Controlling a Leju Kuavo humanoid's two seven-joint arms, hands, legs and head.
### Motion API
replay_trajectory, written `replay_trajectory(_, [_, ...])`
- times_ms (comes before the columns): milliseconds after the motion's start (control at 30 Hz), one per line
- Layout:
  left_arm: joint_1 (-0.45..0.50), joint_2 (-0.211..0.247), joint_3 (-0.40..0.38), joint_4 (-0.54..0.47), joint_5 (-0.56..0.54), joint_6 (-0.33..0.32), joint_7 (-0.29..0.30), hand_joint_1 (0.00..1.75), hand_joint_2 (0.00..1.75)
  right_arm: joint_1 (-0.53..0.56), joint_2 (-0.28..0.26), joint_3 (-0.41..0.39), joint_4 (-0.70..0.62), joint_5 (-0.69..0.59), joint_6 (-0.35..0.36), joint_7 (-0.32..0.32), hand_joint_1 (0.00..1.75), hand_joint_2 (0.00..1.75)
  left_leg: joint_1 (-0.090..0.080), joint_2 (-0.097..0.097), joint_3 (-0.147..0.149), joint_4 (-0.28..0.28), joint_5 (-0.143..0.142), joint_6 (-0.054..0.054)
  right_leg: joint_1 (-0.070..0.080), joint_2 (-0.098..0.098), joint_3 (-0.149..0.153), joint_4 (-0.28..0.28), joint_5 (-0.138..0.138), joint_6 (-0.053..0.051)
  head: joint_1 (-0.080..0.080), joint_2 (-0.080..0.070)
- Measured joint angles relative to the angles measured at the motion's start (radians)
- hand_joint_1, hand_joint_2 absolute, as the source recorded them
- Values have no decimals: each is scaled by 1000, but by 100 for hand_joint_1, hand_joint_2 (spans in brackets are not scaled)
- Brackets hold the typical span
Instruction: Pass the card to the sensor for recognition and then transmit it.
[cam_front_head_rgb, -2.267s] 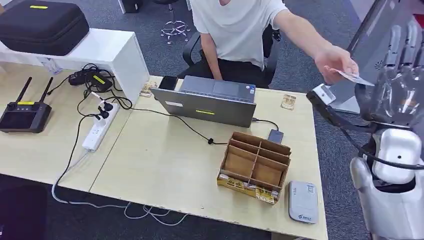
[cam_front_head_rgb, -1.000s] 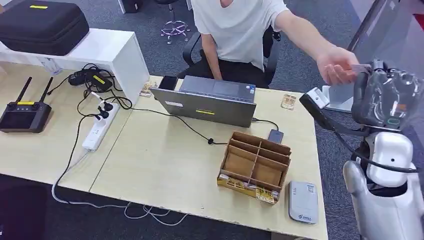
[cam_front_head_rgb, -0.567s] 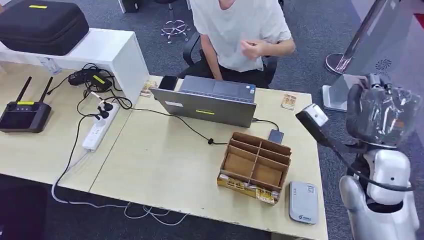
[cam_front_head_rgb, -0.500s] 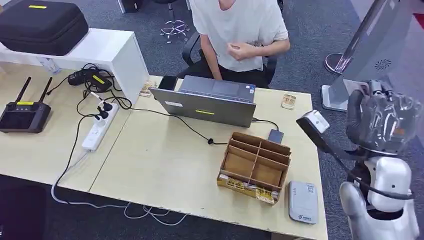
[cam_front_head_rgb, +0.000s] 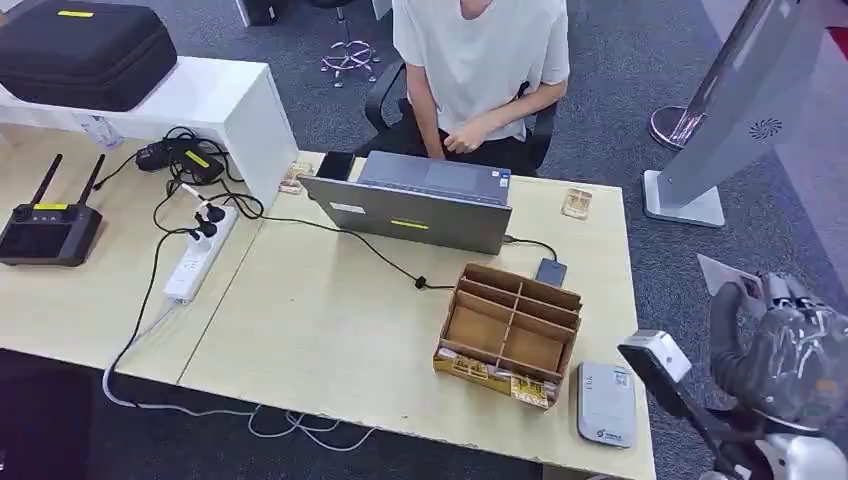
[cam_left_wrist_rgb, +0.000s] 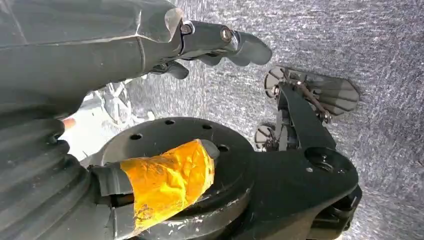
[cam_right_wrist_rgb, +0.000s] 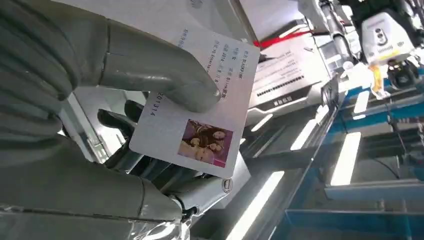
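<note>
From the head view, the right hand (cam_front_head_rgb: 790, 345) held the card (cam_front_head_rgb: 730, 273) off the desk's (cam_front_head_rgb: 320, 320) right edge, near the grey sensor (cam_front_head_rgb: 605, 403). At the right wrist, thumb (cam_right_wrist_rgb: 165, 70) pinned card (cam_right_wrist_rgb: 200, 105) against fingers. Left wrist: left hand (cam_left_wrist_rgb: 150, 35) hung, fingers curled on nothing.

I'm looking at an office — grey carpet (cam_front_head_rgb: 610, 120) underfoot, a pale wooden desk (cam_front_head_rgb: 330, 320) bearing a laptop (cam_front_head_rgb: 420, 200), with a power strip (cam_front_head_rgb: 197, 258) and tangled cables to its left. Behind the laptop a person (cam_front_head_rgb: 480, 70) sits on a swivel chair (cam_front_head_rgb: 385, 95) — hands resting in the lap.
</note>
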Motion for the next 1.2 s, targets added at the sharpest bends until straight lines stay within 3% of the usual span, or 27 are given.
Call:
replay_trajectory(433, [-4, -11, 21, 0, -21, -1, 0, 0, 175, 161, 69, -38, 57, 18, -32, -22, 175, 175, 0, 1, 0, -1, 0, 0, 0, 1, 0, 0, 0, 0, -1, 0])
replay_trajectory(1200, [-13, -11, 23, 0, -46, -18, -5, 0, 175, 152, 155, -37, 291, 50, -44, -11, 175, 175, 0, 1, 0, -1, 0, 0, 0, 1, 0, 0, 0, 0, 0, 0])
